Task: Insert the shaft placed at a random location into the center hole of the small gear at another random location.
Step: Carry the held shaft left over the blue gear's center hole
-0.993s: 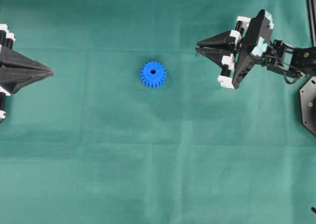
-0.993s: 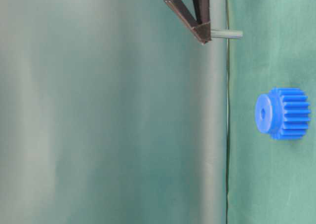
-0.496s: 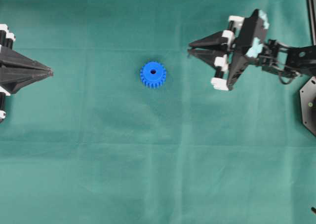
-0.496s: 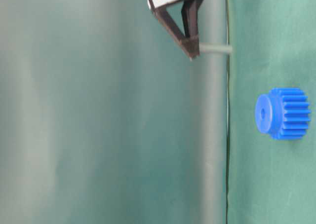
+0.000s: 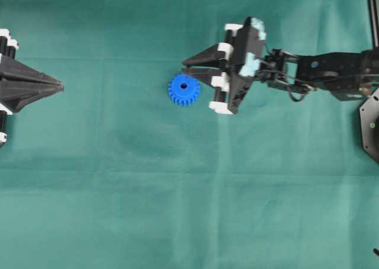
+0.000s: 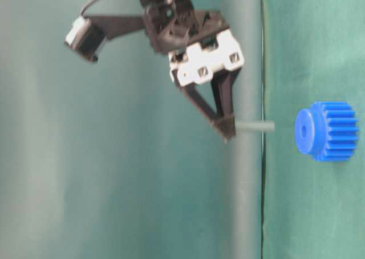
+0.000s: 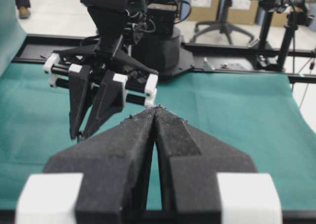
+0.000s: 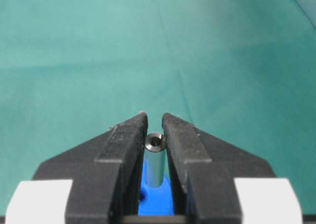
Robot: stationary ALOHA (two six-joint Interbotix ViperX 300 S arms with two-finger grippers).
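The small gear (image 5: 183,90) looks like smooth blue plastic with a soft shine. The shaft (image 8: 155,160) is shiny grey metal. The table cloth (image 5: 177,192) is dull green fabric with faint folds. The left gripper (image 7: 157,116) has rough, grainy black fingers.

My worktop (image 5: 177,210) is covered edge to edge by a green cloth (image 5: 118,162) with faint fold creases running across it. The only thing I see lying directly on the cloth is the small gear (image 5: 183,89), bright blue, flat on one face near the middle, its center hole (image 5: 183,86) facing up and its teeth partly hidden by my right gripper.
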